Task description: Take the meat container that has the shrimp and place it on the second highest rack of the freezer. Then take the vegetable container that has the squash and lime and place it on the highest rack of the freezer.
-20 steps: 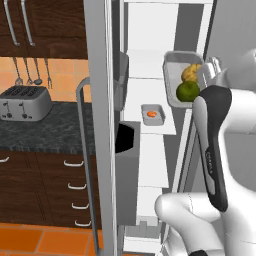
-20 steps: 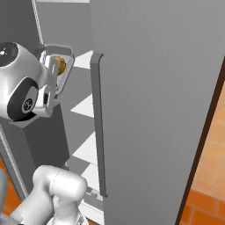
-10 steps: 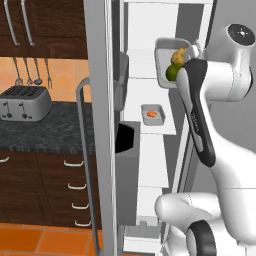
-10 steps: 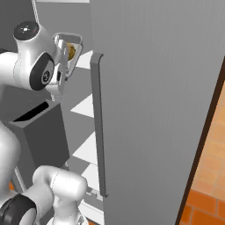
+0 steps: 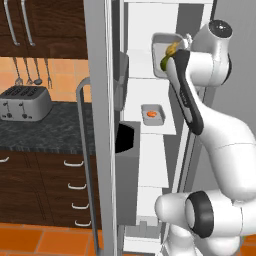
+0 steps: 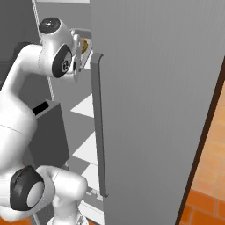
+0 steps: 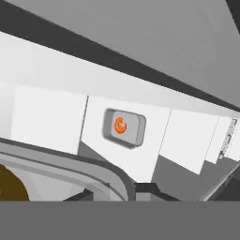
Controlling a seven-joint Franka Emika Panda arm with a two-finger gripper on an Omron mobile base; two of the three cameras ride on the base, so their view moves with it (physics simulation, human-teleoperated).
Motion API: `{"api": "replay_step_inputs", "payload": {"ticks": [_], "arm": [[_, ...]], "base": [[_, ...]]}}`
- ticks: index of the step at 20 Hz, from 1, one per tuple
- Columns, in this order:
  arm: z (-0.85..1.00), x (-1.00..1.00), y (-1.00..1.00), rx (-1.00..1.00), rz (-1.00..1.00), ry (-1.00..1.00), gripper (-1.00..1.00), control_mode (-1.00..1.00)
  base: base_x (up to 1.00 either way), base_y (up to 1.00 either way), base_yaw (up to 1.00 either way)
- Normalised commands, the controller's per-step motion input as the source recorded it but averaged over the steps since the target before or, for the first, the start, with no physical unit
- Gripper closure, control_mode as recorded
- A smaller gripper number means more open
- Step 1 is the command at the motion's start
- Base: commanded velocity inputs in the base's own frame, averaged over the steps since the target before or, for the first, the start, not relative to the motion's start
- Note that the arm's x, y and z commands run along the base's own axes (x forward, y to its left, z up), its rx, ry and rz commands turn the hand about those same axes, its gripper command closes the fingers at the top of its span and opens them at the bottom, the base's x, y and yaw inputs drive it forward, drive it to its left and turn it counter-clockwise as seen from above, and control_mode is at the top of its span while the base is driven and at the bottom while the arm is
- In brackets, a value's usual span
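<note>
My claw [image 5: 176,50] is clamped shut on the rim of the vegetable container [image 5: 161,55], held tilted at the freezer's [image 5: 150,75] upper rack level. Squash [image 5: 171,48] and lime [image 5: 165,63] sit inside it. The meat container [image 5: 153,114] with the shrimp [image 5: 152,114] rests on a white rack [image 5: 150,127] below.

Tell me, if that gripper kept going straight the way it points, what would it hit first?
Probably the white shelf holding the small tray with the shrimp, which sits ahead of the gripper; depth is hard to judge here.
</note>
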Motion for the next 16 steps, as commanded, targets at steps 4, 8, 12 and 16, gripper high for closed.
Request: {"api": "replay_step_inputs", "payload": {"ticks": [4,8,12,16], "arm": [[0.0,0.88,-0.03,0.0,-0.08,0.0,1.0,-1.0],[-0.01,0.81,0.0,0.0,-0.08,0.01,1.0,-1.0],[-0.17,0.65,0.0,0.0,-0.02,0.01,1.0,-1.0],[-0.27,0.48,-0.01,0.0,0.0,0.05,1.0,-1.0]], "base": [[0.0,0.0,0.0],[0.0,0.0,0.0],[0.0,0.0,0.0],[0.0,0.0,0.0]]}}
